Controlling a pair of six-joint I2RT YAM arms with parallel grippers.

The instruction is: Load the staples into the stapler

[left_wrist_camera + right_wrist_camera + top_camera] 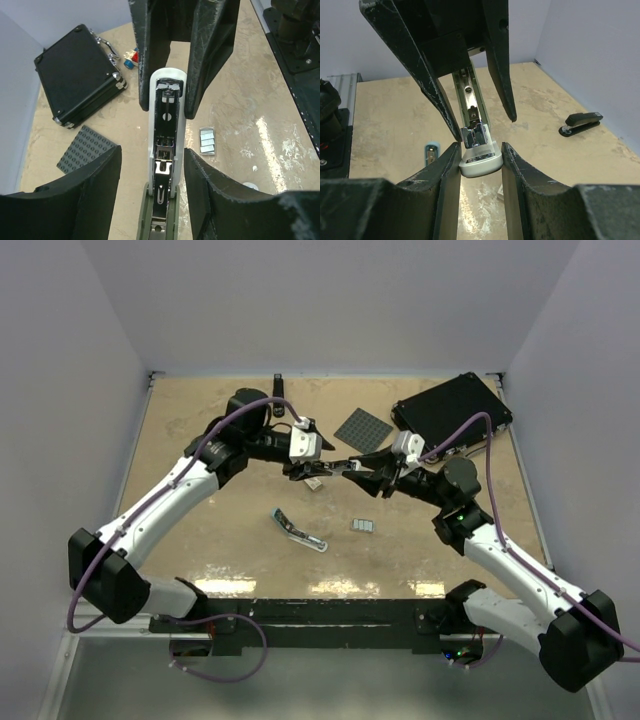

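The left arm [160,505], on the left of the overhead view, and the right arm [520,575], on the right, look alike. Each has smooth white shells on the long links and bulky black housings at the joints. A purple cable [215,435] loops loosely along each. Both bases are bolted to a black bar [320,625] along the bottom edge. The fingers [75,200] are matte black, thick and curved, with pale scuffs on their edges.
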